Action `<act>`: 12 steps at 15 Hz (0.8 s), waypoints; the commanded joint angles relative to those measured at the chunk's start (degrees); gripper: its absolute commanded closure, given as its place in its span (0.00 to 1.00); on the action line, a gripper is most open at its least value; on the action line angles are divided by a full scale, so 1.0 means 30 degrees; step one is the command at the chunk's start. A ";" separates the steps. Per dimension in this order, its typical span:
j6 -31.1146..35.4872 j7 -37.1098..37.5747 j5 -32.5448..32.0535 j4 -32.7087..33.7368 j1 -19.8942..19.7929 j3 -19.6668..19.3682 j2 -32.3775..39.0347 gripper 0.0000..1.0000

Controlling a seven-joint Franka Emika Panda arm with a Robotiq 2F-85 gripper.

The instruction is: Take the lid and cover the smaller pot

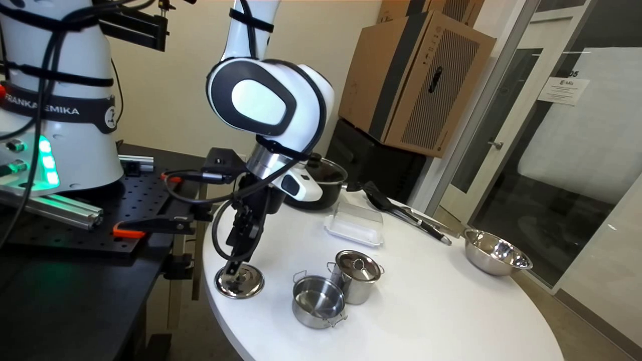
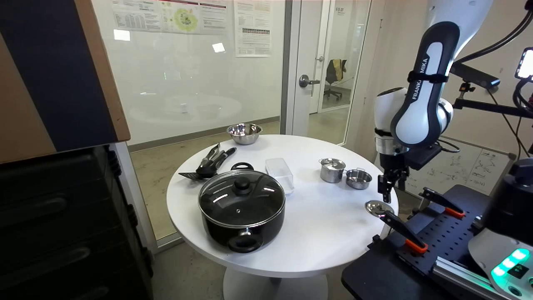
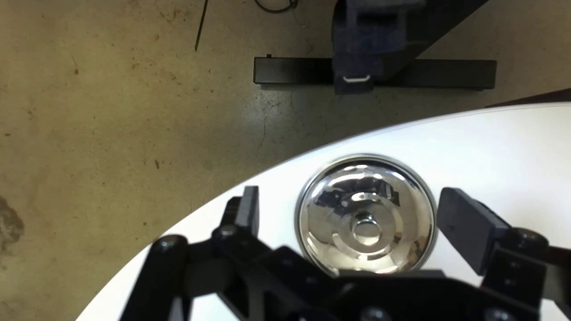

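The lid (image 1: 249, 282), a flat shiny steel disc with a small central knob, lies on the white table near its edge. It also shows in an exterior view (image 2: 376, 208) and in the wrist view (image 3: 368, 200). My gripper (image 1: 235, 268) is open and points down just above the lid; it also shows in an exterior view (image 2: 387, 196). In the wrist view the fingers of the gripper (image 3: 350, 214) stand wide apart on either side of the lid, holding nothing. The smaller pot (image 1: 317, 303), low, steel and uncovered, stands beside the lid; it also shows in an exterior view (image 2: 358, 180).
A taller lidded steel pot (image 1: 356, 283) stands against or right beside the smaller pot. A clear container (image 1: 355, 224), large black pot (image 2: 243, 216), dark utensils (image 2: 210, 164) and steel bowl (image 1: 496, 253) are farther off. Clamps (image 2: 404, 233) sit on the robot's bench by the table edge.
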 commanded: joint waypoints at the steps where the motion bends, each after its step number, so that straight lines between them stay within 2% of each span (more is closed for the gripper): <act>1: 0.1054 -0.1007 0.1353 0.0615 0.0540 -0.0227 0.1299 0.00; 12: 0.1232 -0.2179 0.4176 0.2019 0.0733 0.0945 0.3282 0.02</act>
